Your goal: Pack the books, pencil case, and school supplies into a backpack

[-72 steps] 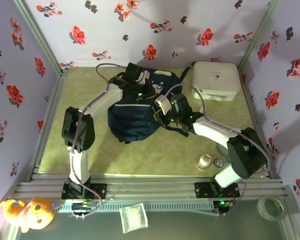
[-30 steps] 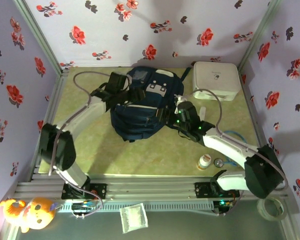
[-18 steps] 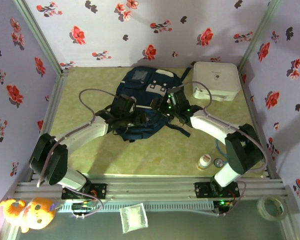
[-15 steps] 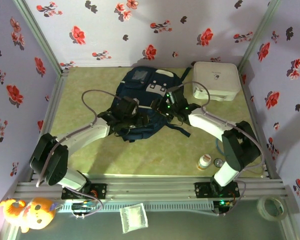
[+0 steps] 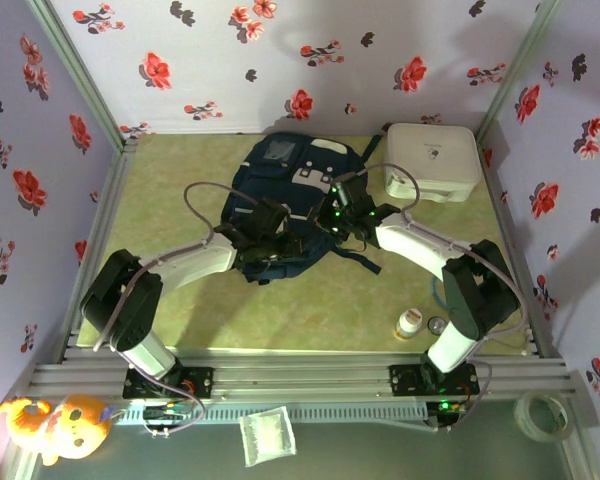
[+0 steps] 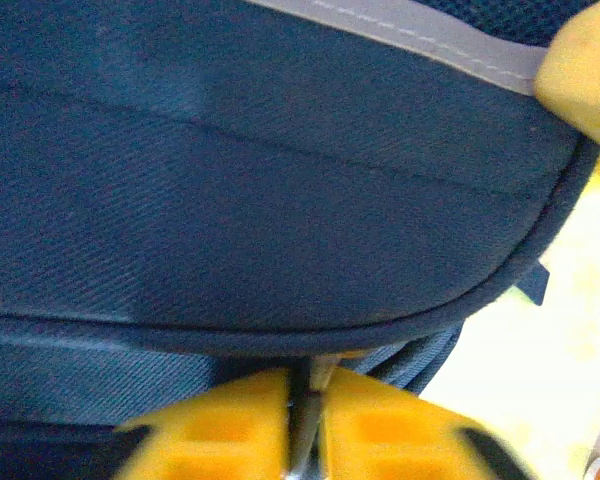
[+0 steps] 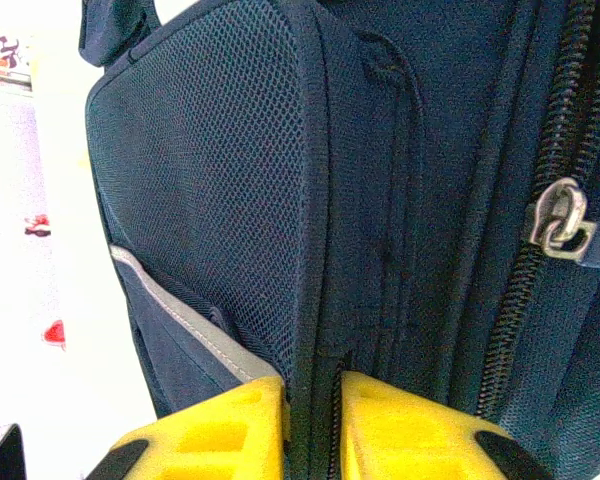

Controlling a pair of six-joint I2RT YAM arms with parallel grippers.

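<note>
Readying the backpack for packing: left gripper pinches a thin dark strip below its piped edge, right gripper pinches a seam beside the zipper; next, likely spread it open

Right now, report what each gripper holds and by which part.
Both pinch the backpack: left gripper a thin dark strip below its piped edge, right gripper the seam beside the mesh pocket.
</note>
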